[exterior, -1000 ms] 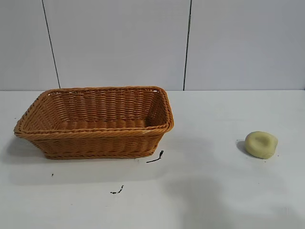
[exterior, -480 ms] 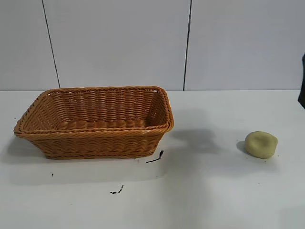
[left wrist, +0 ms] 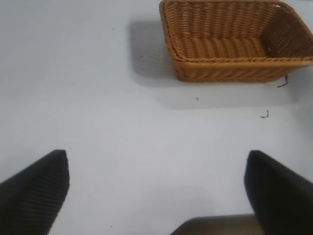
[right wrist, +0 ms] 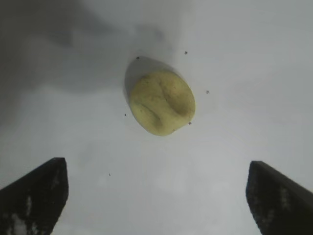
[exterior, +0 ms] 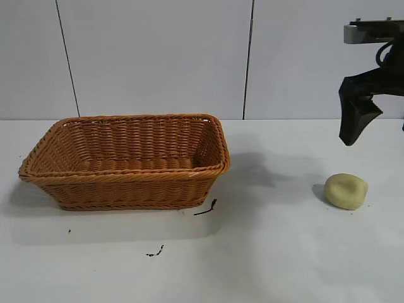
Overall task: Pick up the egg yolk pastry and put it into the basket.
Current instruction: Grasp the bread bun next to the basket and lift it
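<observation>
The basket (exterior: 126, 161) sits far to the left of the right gripper (exterior: 379, 136), well apart from it. That gripper hangs above the white table (exterior: 278, 252) with jaws spread wide and nothing between them; the egg yolk pastry (exterior: 346, 190) lies just below it, untouched. The exterior view cuts off all but one dark finger (exterior: 355, 117). Its wrist view shows both fingertips (right wrist: 34, 198) with the pastry ahead between them. The left gripper (left wrist: 156, 196), released and empty, appears only in its own wrist view, basket farther off.
</observation>
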